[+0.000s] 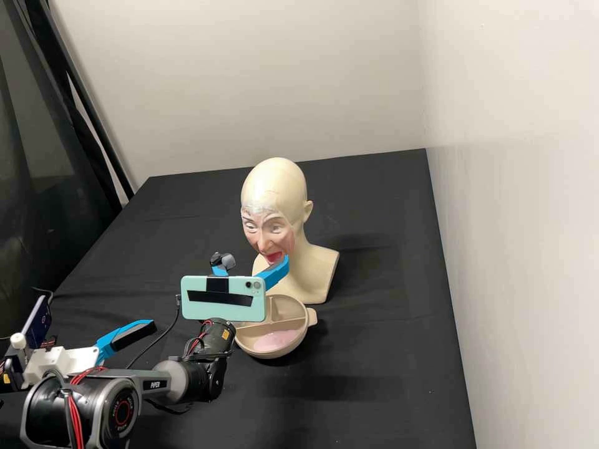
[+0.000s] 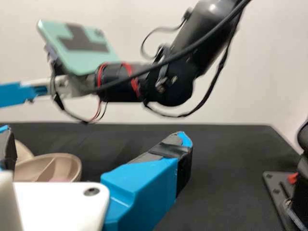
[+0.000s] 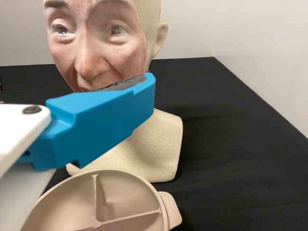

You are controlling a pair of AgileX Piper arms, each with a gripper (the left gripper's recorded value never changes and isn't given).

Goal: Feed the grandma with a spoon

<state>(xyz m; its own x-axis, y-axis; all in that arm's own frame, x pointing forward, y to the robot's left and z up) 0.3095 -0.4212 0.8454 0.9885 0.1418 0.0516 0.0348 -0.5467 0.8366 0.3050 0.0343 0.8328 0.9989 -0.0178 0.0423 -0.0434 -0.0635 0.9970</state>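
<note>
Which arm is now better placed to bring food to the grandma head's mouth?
Right. The right tool is raised at the mannequin head's mouth, above the bowl; the left tool sits low near the bench, far from both.

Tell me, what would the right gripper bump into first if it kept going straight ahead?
The grandma head. The right gripper points at its open mouth, with its tip very close to it, so it would probably meet the mouth first. Whether it already touches is hard to tell.
</note>
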